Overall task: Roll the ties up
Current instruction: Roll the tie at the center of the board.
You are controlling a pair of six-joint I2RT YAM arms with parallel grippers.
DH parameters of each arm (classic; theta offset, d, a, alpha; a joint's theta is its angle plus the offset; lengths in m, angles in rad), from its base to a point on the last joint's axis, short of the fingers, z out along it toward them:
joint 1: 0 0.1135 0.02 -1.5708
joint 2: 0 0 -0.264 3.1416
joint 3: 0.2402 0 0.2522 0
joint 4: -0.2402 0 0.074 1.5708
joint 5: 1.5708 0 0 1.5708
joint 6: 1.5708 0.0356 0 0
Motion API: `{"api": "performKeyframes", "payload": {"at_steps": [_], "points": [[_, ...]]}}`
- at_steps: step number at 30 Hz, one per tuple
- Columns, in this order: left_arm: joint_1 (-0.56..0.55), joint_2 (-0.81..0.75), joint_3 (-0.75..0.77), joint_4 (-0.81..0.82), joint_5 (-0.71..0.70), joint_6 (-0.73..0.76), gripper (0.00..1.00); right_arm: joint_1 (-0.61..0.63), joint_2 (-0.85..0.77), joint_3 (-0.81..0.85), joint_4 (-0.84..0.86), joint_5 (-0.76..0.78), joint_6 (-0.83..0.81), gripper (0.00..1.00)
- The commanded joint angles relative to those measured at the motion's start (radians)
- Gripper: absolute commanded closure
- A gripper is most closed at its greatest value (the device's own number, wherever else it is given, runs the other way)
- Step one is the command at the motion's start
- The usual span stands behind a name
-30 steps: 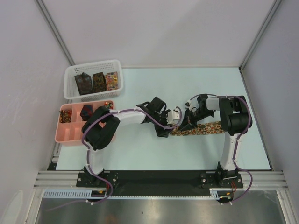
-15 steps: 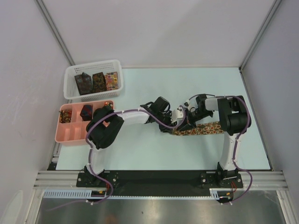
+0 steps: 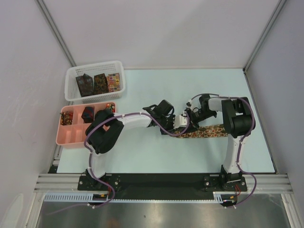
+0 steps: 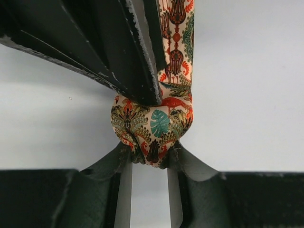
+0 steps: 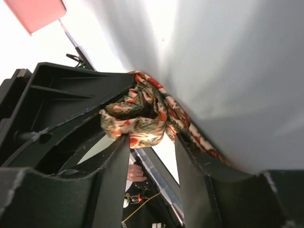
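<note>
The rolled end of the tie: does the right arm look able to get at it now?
Probably yes. The rolled end sits right at the fingertips of the right gripper, whose jaws stand apart, with nothing between. Only the left gripper, pinching it from the opposite side, crowds the spot.

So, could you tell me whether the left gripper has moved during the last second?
Hardly. The left gripper has stayed at the rolled end of the tie.
</note>
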Motion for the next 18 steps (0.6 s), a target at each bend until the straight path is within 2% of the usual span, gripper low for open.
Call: {"api": "performKeyframes", "payload": {"at_steps": [1, 9, 18], "points": [[-0.004, 0.026, 0.027, -0.174, -0.064, 0.034, 0.80, 0.026, -0.061, 0.016, 0.003, -0.013, -0.010, 0.52], [-0.009, 0.048, 0.058, -0.193, -0.062, 0.031, 0.79, 0.046, -0.067, 0.016, 0.074, -0.047, 0.070, 0.53], [-0.010, 0.055, 0.056, -0.192, -0.055, 0.028, 0.79, 0.024, -0.130, 0.002, 0.029, -0.089, 0.062, 0.54]]}}
